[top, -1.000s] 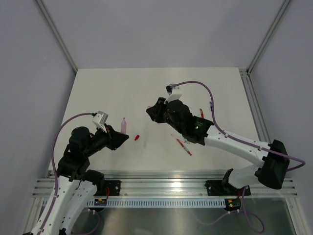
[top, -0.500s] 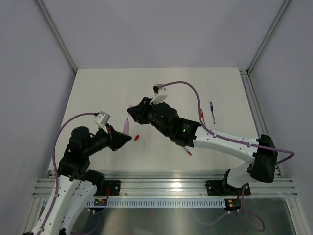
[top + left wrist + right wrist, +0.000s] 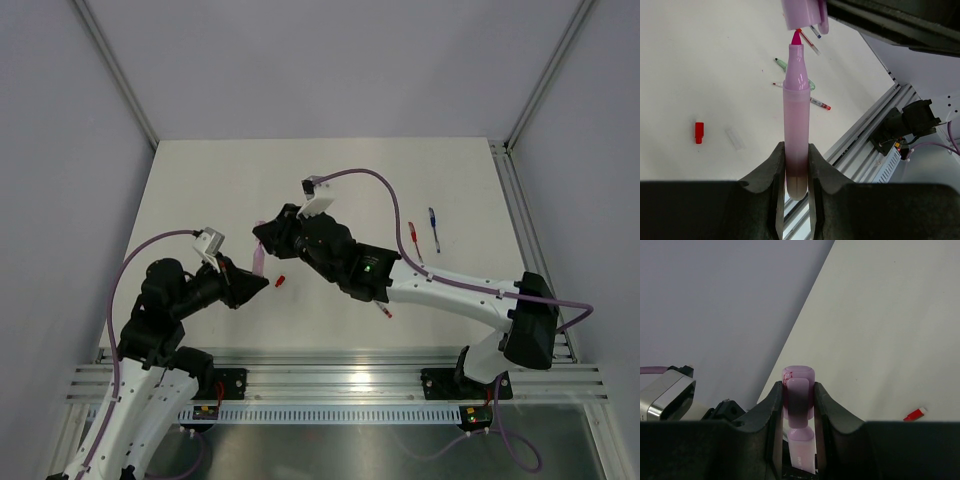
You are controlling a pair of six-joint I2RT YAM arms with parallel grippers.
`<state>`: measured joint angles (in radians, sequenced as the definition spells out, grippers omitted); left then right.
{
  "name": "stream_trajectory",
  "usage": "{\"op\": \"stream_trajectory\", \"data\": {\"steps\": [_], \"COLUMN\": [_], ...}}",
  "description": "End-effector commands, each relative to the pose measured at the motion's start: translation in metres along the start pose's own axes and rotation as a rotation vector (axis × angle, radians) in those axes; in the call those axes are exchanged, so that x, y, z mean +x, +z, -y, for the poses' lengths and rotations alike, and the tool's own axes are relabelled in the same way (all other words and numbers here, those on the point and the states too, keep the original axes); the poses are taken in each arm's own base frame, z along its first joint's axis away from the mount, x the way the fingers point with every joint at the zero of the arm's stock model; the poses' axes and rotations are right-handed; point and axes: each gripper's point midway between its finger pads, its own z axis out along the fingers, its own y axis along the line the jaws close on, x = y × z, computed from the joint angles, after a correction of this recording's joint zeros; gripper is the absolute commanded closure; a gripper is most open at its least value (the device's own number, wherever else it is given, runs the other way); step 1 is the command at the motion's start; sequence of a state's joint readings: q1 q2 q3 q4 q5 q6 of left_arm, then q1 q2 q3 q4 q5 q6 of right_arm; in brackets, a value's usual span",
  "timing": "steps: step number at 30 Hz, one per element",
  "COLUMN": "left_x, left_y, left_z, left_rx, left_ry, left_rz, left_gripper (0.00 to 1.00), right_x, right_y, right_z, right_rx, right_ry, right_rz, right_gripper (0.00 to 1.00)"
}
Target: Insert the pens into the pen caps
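Note:
My left gripper point(image 3: 796, 156) is shut on the lower end of a pink pen point(image 3: 796, 105). The pen stands upright with its magenta tip bare. My right gripper point(image 3: 799, 399) is shut on a pink pen cap point(image 3: 799, 376). In the left wrist view the cap point(image 3: 801, 14) hangs directly above the pen tip, its mouth just at the tip. In the top view the pen point(image 3: 258, 260) stands between the left gripper point(image 3: 252, 282) and the right gripper point(image 3: 262, 232). In the right wrist view the pen point(image 3: 804, 452) shows just below the cap.
A red cap point(image 3: 280, 280) lies on the table by the pen, and it also shows in the left wrist view point(image 3: 699, 132). A red pen point(image 3: 411, 241) and a blue pen point(image 3: 433, 228) lie at the right. Another red pen point(image 3: 383, 309) lies under the right arm. A pale green pen point(image 3: 794, 73) shows in the left wrist view.
My right arm has swung left across the table with the pink cap, and the cap is now over the pen tip. My left gripper and its pen have barely moved.

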<state>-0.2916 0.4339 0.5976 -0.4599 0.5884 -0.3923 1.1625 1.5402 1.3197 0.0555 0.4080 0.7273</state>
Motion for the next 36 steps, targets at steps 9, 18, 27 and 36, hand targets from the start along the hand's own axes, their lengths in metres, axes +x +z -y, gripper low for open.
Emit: {"op": "stream_trajectory", "data": {"steps": [9,18,27,36], "left_x": [-0.012,-0.014,-0.022,-0.027], "left_y": [-0.001,-0.002,-0.008,-0.009], "left_z": [0.004,-0.005,-0.004,-0.007], "left_rx": [0.009,-0.04,-0.055,-0.072], "left_ry": [0.03,0.022,0.04,0.035], "left_rz": [0.049,0.058,0.108,0.129], "left_gripper": [1.0,1.0,1.0,1.0], "right_x": [0.0,0.031,0.06,0.082], "right_y": [0.0,-0.008,-0.012,-0.008], "right_z": [-0.001,-0.004,-0.004,0.003], "right_rx": [0.021,0.002,-0.007,0.004], "right_ry": [-0.011,-0.008,0.007,0.006], "right_rz": [0.012,-0.042,-0.09,-0.115], "right_gripper": [0.97,0.97,0.97,0.98]}}
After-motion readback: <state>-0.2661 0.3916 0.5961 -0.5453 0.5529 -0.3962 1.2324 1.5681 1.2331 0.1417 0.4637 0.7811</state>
